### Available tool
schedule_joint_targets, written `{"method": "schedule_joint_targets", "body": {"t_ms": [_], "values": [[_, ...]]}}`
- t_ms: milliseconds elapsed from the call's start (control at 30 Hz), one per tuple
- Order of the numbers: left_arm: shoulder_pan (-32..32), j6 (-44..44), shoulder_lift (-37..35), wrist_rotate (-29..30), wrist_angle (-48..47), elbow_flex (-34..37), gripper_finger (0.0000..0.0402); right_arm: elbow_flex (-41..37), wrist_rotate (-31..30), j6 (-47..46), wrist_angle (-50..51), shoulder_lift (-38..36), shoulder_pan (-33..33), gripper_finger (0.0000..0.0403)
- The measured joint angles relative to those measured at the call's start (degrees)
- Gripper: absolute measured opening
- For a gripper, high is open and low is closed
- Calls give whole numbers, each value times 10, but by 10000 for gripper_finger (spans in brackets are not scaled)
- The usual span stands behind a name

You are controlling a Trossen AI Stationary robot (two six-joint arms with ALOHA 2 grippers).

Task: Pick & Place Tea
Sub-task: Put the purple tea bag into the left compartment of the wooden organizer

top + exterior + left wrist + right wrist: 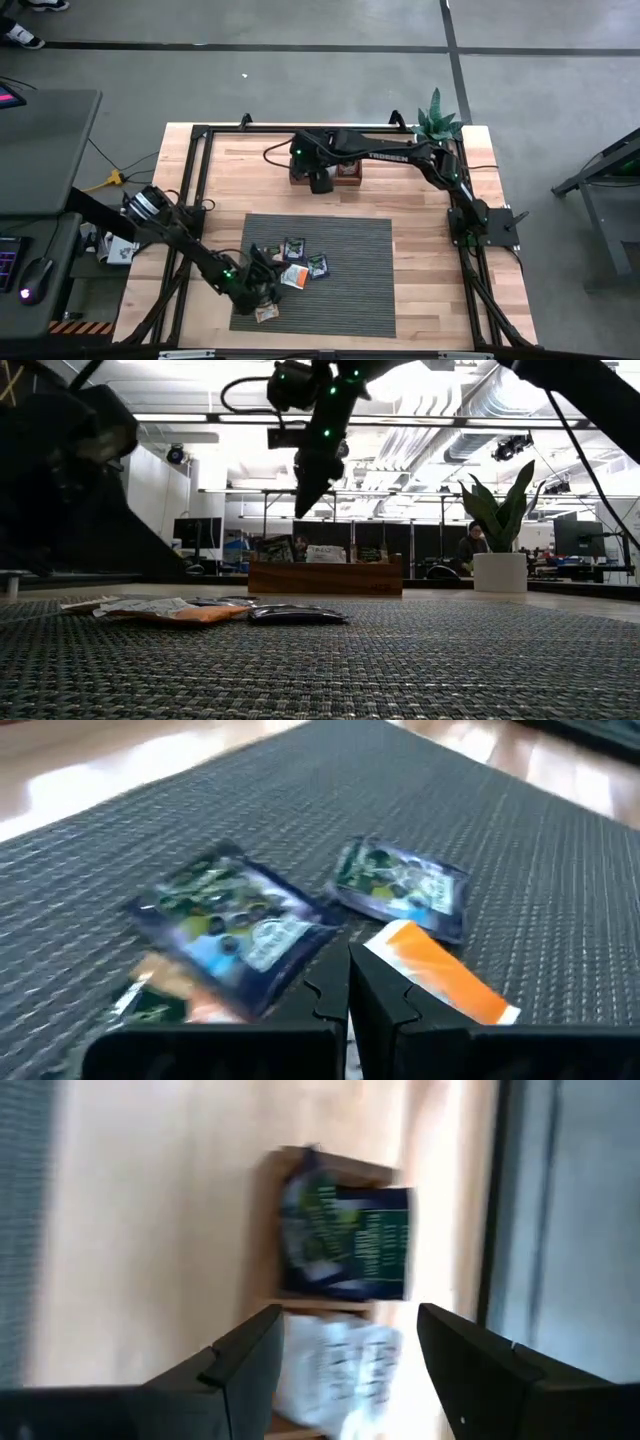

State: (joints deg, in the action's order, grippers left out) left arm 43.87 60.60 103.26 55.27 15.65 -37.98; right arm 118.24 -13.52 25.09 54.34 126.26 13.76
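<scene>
Flat square tea sachets (293, 262), dark blue-green and orange, lie scattered on the grey mat (360, 290), the left pincer (262, 292) clenched over them, the right pincer (320, 183) spread above the wooden box (348, 172).

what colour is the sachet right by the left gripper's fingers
Orange flat tea sachet, clearest in the left wrist view.

Left gripper (347, 1010) nearly closed over 4 sachets (400, 885).
</scene>
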Motion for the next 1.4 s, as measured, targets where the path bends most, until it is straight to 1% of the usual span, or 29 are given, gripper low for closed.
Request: {"method": "schedule_joint_targets", "body": {"t_ms": [233,400,467,567,667,833,967,1067,1167,1233,1333,1400], "values": [[-27,-4,43,-9,-3,-29,1,0,45,-62,62,-3,-40,227],[-30,-5,47,-2,-6,-42,1,0,58,-103,79,-3,-73,227],[-30,-13,47,-1,-10,-43,1,0,77,-119,87,-3,-85,227],[-30,-15,47,14,-10,-45,1,0,126,-163,86,-1,-99,227],[-36,3,47,12,-30,-45,1,0,159,-203,87,1,-112,227],[-47,24,70,-3,-35,-45,1,0,184,-223,80,1,-137,227],[-53,53,96,7,-29,-47,1,0,196,-226,68,1,-152,227],[-53,59,105,11,-30,-47,1,-24,231,-256,20,1,-155,227],[-53,59,107,10,-32,-47,1,-61,271,-271,-8,1,-152,227],[-52,58,108,10,-32,-46,1,-95,279,-277,-40,1,-148,227],[-52,58,108,6,-34,-46,1,-137,289,-287,-54,1,-137,227],[-52,58,108,5,-35,-46,1,-161,298,-294,-86,0,-130,227]]}}
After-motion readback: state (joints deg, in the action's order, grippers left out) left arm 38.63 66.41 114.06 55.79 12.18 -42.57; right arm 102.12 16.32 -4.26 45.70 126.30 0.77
